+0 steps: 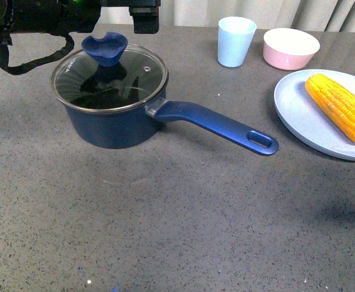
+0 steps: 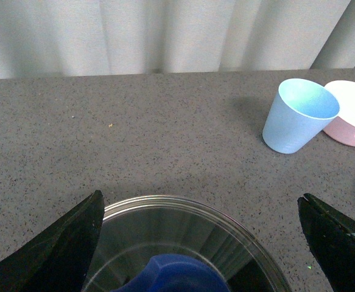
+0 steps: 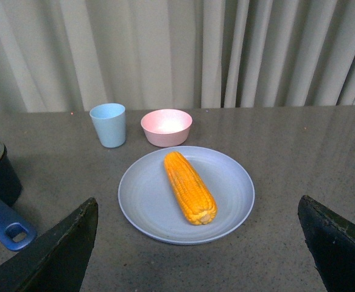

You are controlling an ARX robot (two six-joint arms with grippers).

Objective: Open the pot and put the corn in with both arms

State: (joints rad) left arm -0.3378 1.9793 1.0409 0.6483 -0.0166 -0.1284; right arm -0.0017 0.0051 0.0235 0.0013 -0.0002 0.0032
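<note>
1. The pot (image 1: 113, 121) is a dark navy saucepan, round with straight sides. It sits on a speckled grey, stone-look table (image 1: 165, 231), left of centre in the front view.
2. Its lid (image 1: 134, 70) is on: clear glass with a shiny steel rim and a chunky blue knob (image 1: 104, 48) in the middle. You can see the black inside through the glass.
3. A long, smooth blue handle (image 1: 214, 125) sticks out to the right, with an oval hole at its end.
4. The corn (image 1: 340, 106) is one yellow-orange cob with bumpy rows of kernels. It lies on a smooth, round, pale grey-blue plate (image 1: 299, 115) at the right, well apart from the pot.
5. Further back there's a tapered pale blue cup (image 1: 235, 41), upright, just beside a pink bowl (image 1: 291, 48) with a pale inside. A pleated pale curtain (image 3: 165, 55) hangs behind the table.
6. The left arm (image 1: 37, 18) is black with a looped cable and a small green light. It comes in at the top left corner of the front view, over the far side of the pot.
7. The left gripper (image 2: 198, 207) is released. Its black wedge-shaped fingers (image 2: 67, 243) are spread wide either side of the lid, with the knob low between them, and they grip nothing.
8. The right gripper (image 3: 196, 204) is spread wide too and holds nothing. In its wrist view it faces the plate, with the corn lying beyond the fingertips.
</note>
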